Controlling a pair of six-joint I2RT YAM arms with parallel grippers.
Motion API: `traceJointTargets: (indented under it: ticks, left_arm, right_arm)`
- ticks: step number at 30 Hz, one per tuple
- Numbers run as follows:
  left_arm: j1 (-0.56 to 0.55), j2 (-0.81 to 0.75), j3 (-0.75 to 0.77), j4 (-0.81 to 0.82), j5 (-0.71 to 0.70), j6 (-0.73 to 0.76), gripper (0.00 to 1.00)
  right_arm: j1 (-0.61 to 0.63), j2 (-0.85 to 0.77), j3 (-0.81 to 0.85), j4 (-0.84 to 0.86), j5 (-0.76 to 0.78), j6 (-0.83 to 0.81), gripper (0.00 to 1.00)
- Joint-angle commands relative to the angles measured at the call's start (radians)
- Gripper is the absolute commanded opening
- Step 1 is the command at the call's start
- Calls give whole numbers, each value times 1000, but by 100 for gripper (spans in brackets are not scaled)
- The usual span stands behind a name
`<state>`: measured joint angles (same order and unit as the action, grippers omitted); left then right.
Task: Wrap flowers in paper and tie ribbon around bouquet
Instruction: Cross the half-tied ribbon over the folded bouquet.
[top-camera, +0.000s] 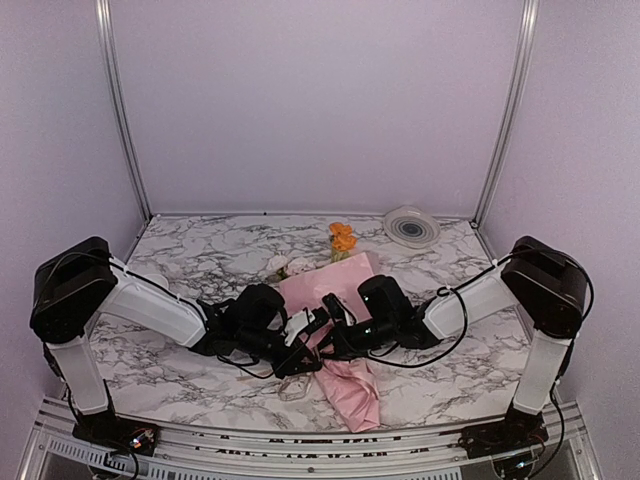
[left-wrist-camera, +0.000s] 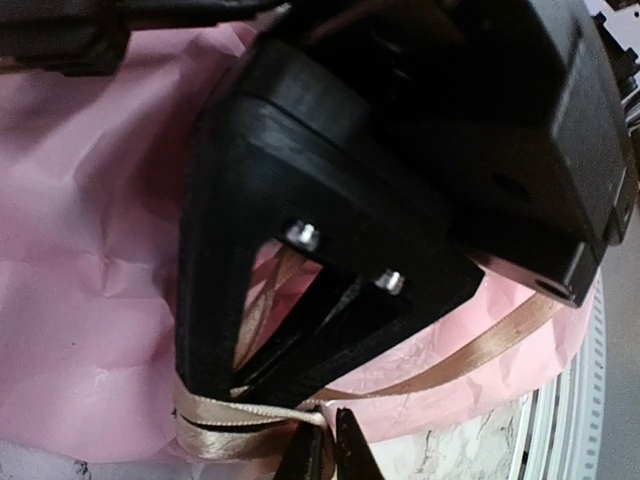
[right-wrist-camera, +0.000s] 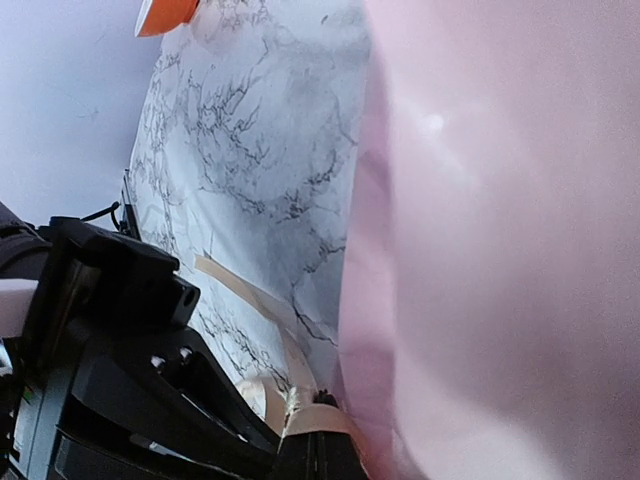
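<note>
The bouquet (top-camera: 345, 330) lies on the marble table as a pink paper (left-wrist-camera: 90, 300) cone. An orange bloom (top-camera: 343, 238) and pale roses (top-camera: 285, 267) show at its far, wide end. The tan ribbon (left-wrist-camera: 500, 340) runs across the paper's middle, and a loose loop (top-camera: 292, 388) lies on the table beside it. My left gripper (left-wrist-camera: 335, 442) is just opening, with the ribbon at its tips. My right gripper (right-wrist-camera: 322, 452) is shut, with ribbon (right-wrist-camera: 320, 415) banded over its tips. Both grippers (top-camera: 312, 345) meet tip to tip at the cone's left side.
A round white-grey disc (top-camera: 411, 226) lies at the back right of the marble table (top-camera: 190, 260). Something orange (right-wrist-camera: 165, 12) shows at the top edge of the right wrist view. Walls close the table on three sides.
</note>
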<state>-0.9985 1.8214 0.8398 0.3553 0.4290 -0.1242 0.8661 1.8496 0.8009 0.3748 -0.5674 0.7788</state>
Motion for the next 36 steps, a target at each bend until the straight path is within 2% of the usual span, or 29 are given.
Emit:
traceJointTargets:
  ticks: [1,8,13,20,27,33,36]
  left_arm:
    - [-21,32,22,9,-31,5,9]
    - [-49,65,47,-80,-147,50,13]
    - [-54,67,48,-80,-194,52,15]
    - [-54,54,19,-40,-200,46,16]
    - [-54,47,2,18,-183,33,16]
    - [-54,21,-30,66,-179,15,16]
    - [-54,15,-43,78,-172,17,16]
  right_arm:
    - [-8,-4,-1,9,21,20,0]
    - [-15,-41,-5,-77,40,4,3]
    - [-18,-87,16,-187,47,-37,9]
    - [-18,-160,26,-310,58,-90,10]
    - [-49,-138,27,-295,42,-95,12]
    - [-49,-101,25,-250,2,-88,3]
    - [-49,-110,15,-243,1,-87,4]
